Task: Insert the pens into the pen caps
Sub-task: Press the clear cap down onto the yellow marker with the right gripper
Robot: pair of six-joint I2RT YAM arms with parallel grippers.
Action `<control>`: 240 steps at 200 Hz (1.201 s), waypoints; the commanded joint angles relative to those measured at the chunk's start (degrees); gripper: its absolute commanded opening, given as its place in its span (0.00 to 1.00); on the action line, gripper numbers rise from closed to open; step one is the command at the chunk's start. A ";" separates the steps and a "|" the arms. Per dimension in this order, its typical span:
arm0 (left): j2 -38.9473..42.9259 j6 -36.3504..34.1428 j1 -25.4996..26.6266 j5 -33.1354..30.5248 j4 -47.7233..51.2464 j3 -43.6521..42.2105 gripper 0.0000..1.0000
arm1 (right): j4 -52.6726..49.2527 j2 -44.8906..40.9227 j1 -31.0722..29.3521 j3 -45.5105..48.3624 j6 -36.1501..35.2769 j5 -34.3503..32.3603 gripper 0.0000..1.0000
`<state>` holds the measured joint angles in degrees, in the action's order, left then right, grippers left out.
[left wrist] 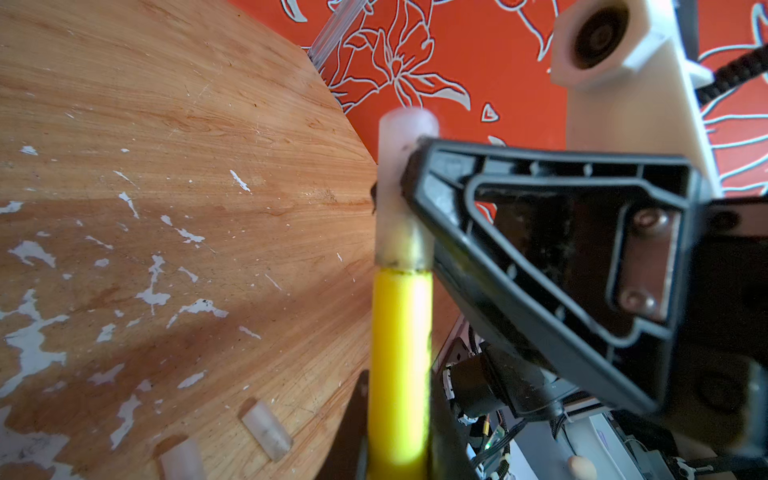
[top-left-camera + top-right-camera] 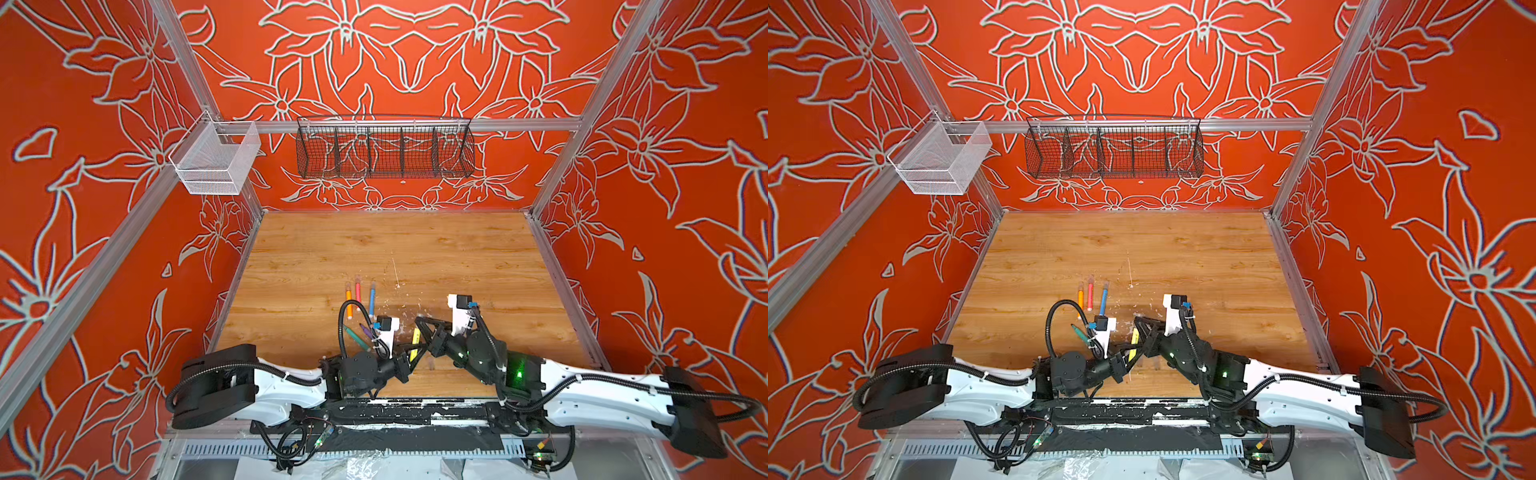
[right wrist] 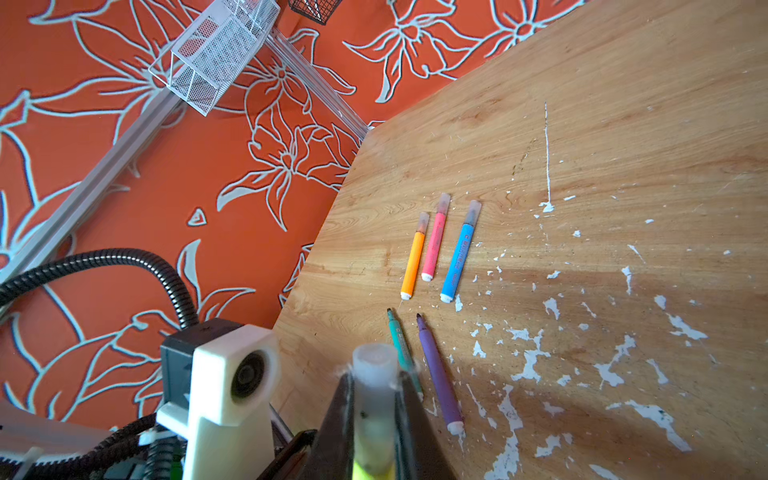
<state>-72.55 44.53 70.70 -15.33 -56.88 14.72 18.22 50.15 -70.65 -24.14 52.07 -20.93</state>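
Orange floral walls [image 2: 415, 62] surround wooden table [image 2: 374, 249] bearing pens [image 2: 372, 300].

Yellow pen [image 1: 399, 353]: its lower end runs off the left wrist view's edge.
Left gripper [image 1: 397, 386]: you see only blurred dark finger edges flanking the yellow pen.
Right gripper [image 3: 374, 380]: closed on the yellow pen's cap [image 3: 375, 361].
Green pen [image 3: 401, 345]: the end nearest the yellow pen hides behind the right gripper.
Loose cap [image 1: 183, 459]: near the yellow pen, cut by the view's edge.
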 commanded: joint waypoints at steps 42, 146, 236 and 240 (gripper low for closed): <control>0.57 -2.65 -1.38 -3.91 5.65 3.66 0.00 | -11.49 -10.32 -2.15 -1.43 -3.38 -1.38 0.52; 3.13 -6.84 -1.26 -5.00 16.34 7.37 0.00 | -28.32 -13.43 -0.98 -13.06 -8.04 -10.11 0.59; 1.71 -10.07 -1.24 -0.65 12.80 7.60 0.00 | -25.36 -1.03 9.76 -16.34 -4.67 3.70 0.56; 1.63 -10.16 -1.25 -0.58 12.64 7.52 0.00 | -25.05 -0.59 10.32 -16.29 -4.68 4.48 0.56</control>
<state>-70.54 35.86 69.58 -17.39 -41.25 21.32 -7.88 47.70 -63.77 -38.74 45.76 -23.59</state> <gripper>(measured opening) 0.148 0.572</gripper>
